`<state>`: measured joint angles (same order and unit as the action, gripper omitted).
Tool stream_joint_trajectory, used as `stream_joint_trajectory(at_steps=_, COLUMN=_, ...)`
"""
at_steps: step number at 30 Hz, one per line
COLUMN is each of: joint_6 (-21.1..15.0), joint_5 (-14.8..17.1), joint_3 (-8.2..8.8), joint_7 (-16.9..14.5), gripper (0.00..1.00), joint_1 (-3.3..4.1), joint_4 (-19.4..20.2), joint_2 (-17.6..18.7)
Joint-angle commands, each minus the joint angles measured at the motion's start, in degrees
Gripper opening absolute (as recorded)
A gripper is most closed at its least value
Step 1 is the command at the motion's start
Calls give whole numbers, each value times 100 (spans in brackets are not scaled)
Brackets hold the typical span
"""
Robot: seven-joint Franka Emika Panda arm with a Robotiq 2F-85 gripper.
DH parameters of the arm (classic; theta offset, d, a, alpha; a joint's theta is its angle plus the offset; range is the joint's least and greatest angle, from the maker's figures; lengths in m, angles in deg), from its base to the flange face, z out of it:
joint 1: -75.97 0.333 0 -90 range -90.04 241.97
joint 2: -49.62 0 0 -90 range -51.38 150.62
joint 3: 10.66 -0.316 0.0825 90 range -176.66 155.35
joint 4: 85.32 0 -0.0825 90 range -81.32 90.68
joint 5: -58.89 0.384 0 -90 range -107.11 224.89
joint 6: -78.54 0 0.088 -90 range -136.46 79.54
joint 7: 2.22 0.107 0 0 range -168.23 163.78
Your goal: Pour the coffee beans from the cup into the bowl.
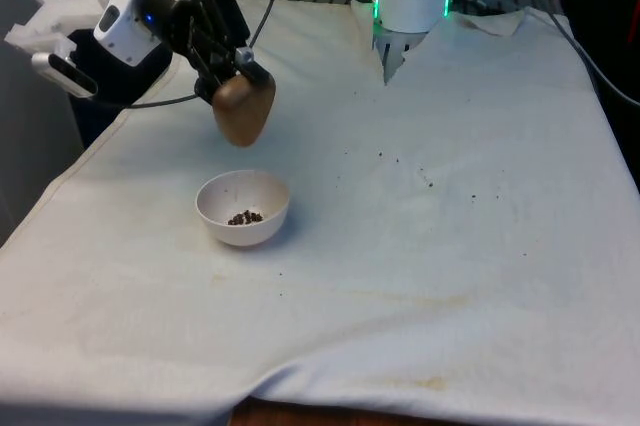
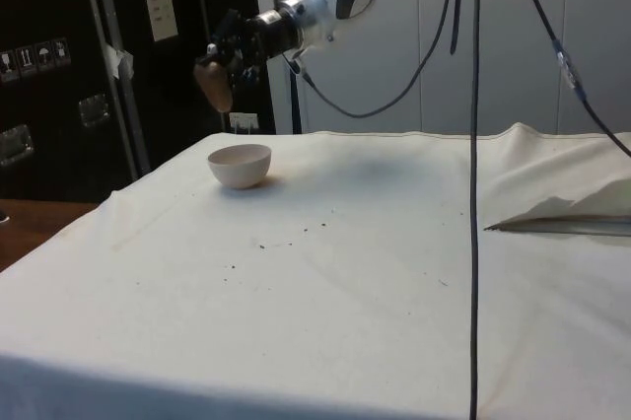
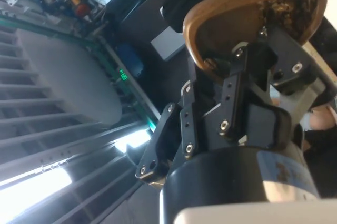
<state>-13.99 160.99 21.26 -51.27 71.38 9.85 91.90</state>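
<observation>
A brown wooden cup [image 1: 245, 109] hangs tipped over in the air, just above and behind the white bowl [image 1: 243, 208]. My gripper [image 1: 232, 71] is shut on the cup's rim. In the side view the cup [image 2: 214, 85] hangs above the bowl [image 2: 240, 165]. The wrist view shows the cup [image 3: 247, 19] pinched between my fingers [image 3: 239, 77], with coffee beans [image 3: 292, 6] clinging inside near its rim. A small heap of coffee beans [image 1: 245, 217] lies in the bottom of the bowl.
A few stray beans [image 1: 425, 181] dot the white cloth towards the front view's right of the bowl. A black cable [image 2: 474, 183] hangs down in the side view. The cloth is rumpled near the robot's base [image 1: 412, 1].
</observation>
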Motion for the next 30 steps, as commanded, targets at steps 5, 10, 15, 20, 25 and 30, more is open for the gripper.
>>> stream_joint_trajectory(at_steps=5, joint_6=74, joint_5=155, joint_3=-11, joint_7=63, gripper=3, joint_1=-40, joint_4=6, joint_2=40)
stream_joint_trajectory(at_steps=10, joint_6=155, joint_5=264, joint_3=0, joint_7=80, gripper=3, joint_1=-57, joint_4=6, joint_2=69)
stream_joint_trajectory(at_steps=15, joint_6=286, joint_5=430, joint_3=23, joint_7=92, gripper=3, joint_1=-69, joint_4=23, joint_2=109)
stream_joint_trajectory(at_steps=20, joint_6=458, joint_5=596, joint_3=74, joint_7=80, gripper=3, joint_1=-63, joint_4=86, joint_2=126)
stream_joint_trajectory(at_steps=25, joint_6=550, joint_5=688, joint_3=97, joint_7=63, gripper=3, joint_1=-57, joint_4=155, joint_2=115)
stream_joint_trajectory(at_steps=30, joint_6=699, joint_5=773, joint_3=143, joint_7=17, gripper=3, joint_1=-40, joint_4=218, joint_2=138)
